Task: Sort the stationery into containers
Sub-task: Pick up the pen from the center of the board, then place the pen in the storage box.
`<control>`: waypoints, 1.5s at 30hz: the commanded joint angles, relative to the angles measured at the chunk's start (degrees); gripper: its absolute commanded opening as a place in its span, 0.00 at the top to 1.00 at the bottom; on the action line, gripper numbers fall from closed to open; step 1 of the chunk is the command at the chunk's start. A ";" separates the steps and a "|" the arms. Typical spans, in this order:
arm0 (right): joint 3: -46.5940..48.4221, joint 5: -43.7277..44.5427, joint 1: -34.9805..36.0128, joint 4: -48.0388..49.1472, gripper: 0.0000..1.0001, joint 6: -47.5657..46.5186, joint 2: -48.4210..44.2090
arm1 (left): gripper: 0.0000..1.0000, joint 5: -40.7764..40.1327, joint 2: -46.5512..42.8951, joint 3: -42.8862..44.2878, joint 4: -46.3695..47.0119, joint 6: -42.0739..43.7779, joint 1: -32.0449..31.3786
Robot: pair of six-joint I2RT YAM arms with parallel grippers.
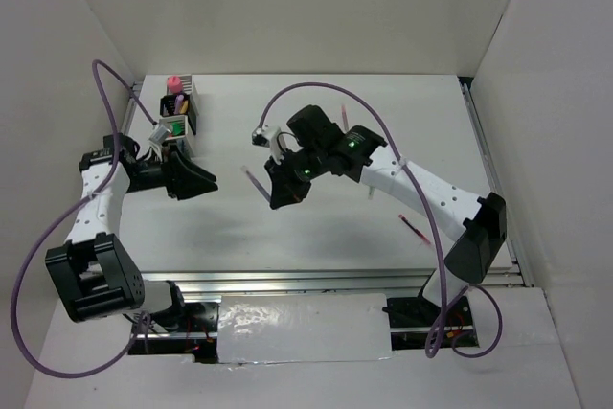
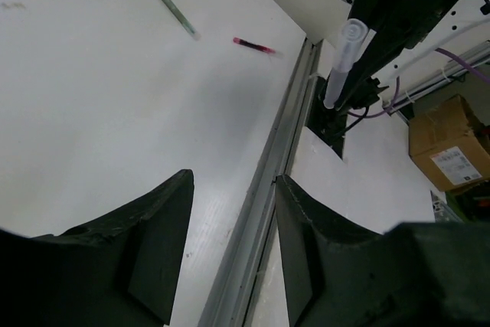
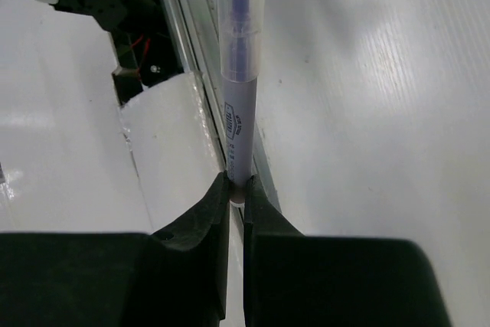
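Evidently, my right gripper point(image 3: 236, 189) pinched the pale pen point(image 3: 239, 74) by its end, leaving its length free for the far-left-corner cups point(image 1: 192, 114); my left gripper point(image 2: 233, 220) gaped empty.

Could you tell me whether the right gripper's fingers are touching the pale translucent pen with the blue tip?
Touching. The right wrist view shows the right gripper with both fingers pressed against the lower end of the pale translucent pen, with no gap.
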 commanded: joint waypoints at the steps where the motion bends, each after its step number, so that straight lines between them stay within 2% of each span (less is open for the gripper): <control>1: 4.38 -0.97 2.22 0.69 1.00 -0.69 0.48 | 0.41 8.41 1.41 4.81 -19.49 20.34 -0.27; 3: 5.34 -0.27 2.75 0.34 1.00 -0.42 0.92 | 0.41 8.78 0.29 4.11 -18.57 17.94 -0.18; 5: 5.61 -0.18 2.93 0.34 1.00 -0.34 0.92 | 0.40 8.60 -1.30 4.46 -20.90 20.53 -0.18; 10: 5.61 -1.14 3.28 0.34 1.00 -0.16 0.65 | 0.35 11.59 -9.03 2.70 -17.76 14.40 -0.18; 11: 5.87 -1.40 3.37 0.25 1.00 -0.07 0.65 | 0.35 11.76 -9.56 3.31 -20.63 15.97 -0.18; 21: 8.25 -1.41 7.32 -1.42 1.00 -2.97 0.48 | 0.27 11.85 -11.41 3.49 -20.40 15.81 -0.27; 27: 9.47 -1.06 10.31 -2.12 1.00 -3.94 1.79 | 0.28 12.03 -12.99 2.88 -20.14 15.11 -0.36; 45: 11.41 2.02 12.33 -2.30 1.00 -4.99 4.78 | 0.30 12.03 -15.72 2.61 -20.22 13.61 -0.97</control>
